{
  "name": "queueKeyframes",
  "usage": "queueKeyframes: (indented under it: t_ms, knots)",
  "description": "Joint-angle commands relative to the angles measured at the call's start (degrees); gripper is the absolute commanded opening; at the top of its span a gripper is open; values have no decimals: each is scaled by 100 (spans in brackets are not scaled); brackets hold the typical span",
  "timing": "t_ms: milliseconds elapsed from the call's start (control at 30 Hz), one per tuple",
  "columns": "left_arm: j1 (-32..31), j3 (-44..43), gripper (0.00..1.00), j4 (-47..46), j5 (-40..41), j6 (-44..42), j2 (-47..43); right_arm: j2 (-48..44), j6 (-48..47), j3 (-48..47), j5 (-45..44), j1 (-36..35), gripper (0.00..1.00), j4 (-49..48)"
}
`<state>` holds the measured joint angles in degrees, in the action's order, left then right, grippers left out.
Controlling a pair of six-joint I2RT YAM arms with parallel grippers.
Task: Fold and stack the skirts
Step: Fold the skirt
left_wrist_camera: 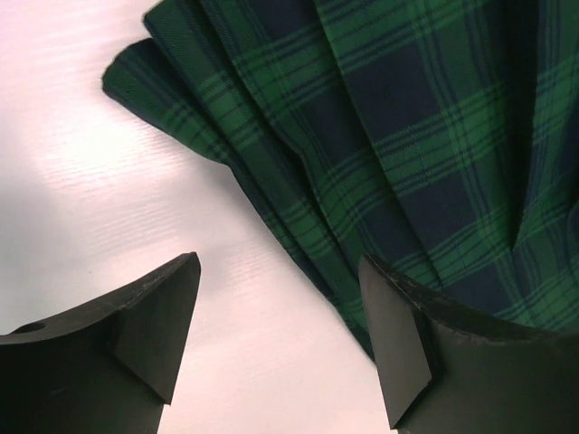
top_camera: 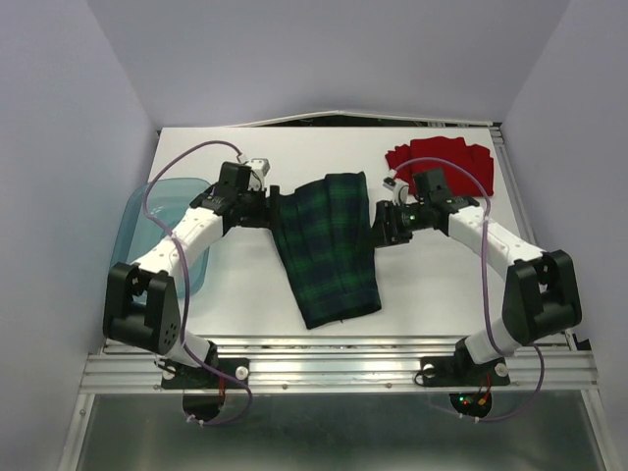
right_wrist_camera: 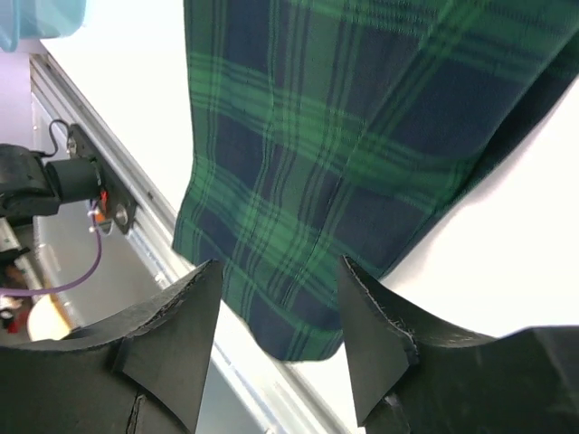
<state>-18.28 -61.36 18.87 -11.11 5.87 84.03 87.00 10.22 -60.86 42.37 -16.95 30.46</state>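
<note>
The plaid skirt (top_camera: 327,247) lies in the middle of the table as a long folded strip, running from the back towards the front edge. The red skirt (top_camera: 444,163) lies folded at the back right. My left gripper (top_camera: 270,204) is open and empty at the strip's back left edge. In the left wrist view (left_wrist_camera: 280,262) bare table shows between its fingers, and the plaid cloth (left_wrist_camera: 407,136) passes beside the right finger. My right gripper (top_camera: 378,224) is open and empty at the strip's right edge. In the right wrist view (right_wrist_camera: 280,264) it hovers above the plaid skirt (right_wrist_camera: 344,136).
A translucent teal tub (top_camera: 157,231) stands at the table's left edge, partly under the left arm. The table's metal front rail (top_camera: 334,368) runs along the near edge, and it also shows in the right wrist view (right_wrist_camera: 136,190). White walls close in both sides.
</note>
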Motion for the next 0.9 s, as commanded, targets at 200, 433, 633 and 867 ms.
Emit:
queueKeyframes:
  t_ms: [200, 433, 633, 867]
  knots:
    - [220, -174, 83, -446, 532, 1048, 913, 440, -494, 285, -53, -212, 57, -734]
    - [290, -78, 81, -1341, -319, 1285, 1335, 634, -609, 776, -343, -274, 57, -971]
    - [290, -218, 71, -1843, -435, 1409, 1765, 739, -573, 1155, -387, -387, 57, -1191]
    - [290, -464, 40, -2555, -935, 935, 2039, 1002, -644, 1191, -457, -450, 56, -1130]
